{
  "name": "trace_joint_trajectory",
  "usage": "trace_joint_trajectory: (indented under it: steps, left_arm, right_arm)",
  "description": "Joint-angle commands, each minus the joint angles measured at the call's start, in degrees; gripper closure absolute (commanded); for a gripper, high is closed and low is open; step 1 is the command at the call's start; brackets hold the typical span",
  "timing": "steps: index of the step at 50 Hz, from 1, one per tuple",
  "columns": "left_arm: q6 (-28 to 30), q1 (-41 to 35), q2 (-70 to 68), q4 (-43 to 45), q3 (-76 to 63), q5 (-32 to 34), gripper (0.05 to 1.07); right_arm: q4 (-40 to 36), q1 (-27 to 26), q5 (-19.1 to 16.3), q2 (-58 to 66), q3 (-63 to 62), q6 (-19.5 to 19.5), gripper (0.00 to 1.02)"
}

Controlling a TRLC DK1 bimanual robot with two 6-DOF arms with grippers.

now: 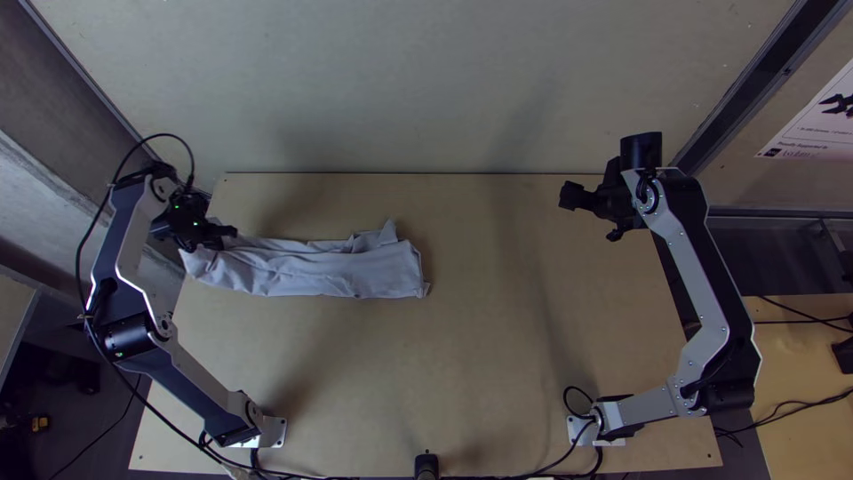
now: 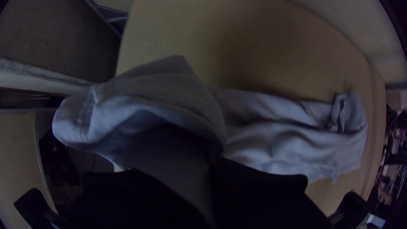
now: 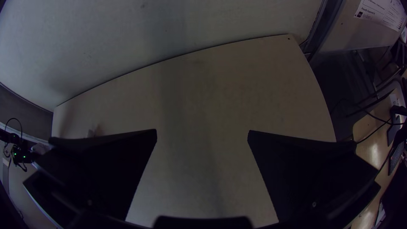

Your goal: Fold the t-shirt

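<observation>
The pale grey t-shirt [image 1: 329, 269] lies as a long, narrow, wrinkled folded strip across the table's left part, a small peak sticking up near its right end. My left gripper [image 1: 224, 238] is at its left end. In the left wrist view my left gripper [image 2: 212, 171] is shut on the cloth, and a raised, bunched part of the t-shirt [image 2: 157, 99] bulges over the fingers. My right gripper [image 1: 569, 196] is over the table's far right part, away from the cloth. Its fingers stand wide apart in the right wrist view, where the right gripper [image 3: 202, 133] holds nothing.
Bare wooden table [image 1: 498, 356] lies to the right of the cloth and nearer the bases. A pale wall [image 1: 426, 89] stands behind the table's far edge. Cables [image 1: 569, 458] run along the near edge, beside a dark post [image 1: 426, 464].
</observation>
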Motion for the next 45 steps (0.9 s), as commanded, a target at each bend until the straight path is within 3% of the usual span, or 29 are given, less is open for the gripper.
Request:
trace_joint_trajectory:
  steps: [1,22,45]
  left_arm:
    - [-0.80,-4.55,-4.03,-3.75,1.37,-0.20,1.04]
    - [-11.08,-23.36,-4.12,-6.74,2.25,-11.28,1.04]
    - [-22.95,-40.06,6.43,-8.76,9.45,-12.68,1.04]
  right_arm:
    - [0.31,-0.79,-0.33,-1.80,-1.50,1.25,0.04]
    - [0.31,-1.94,-0.33,-2.67,-1.67,1.69,0.04]
    - [0.31,-3.52,-0.33,-4.26,-4.40,1.69,0.04]
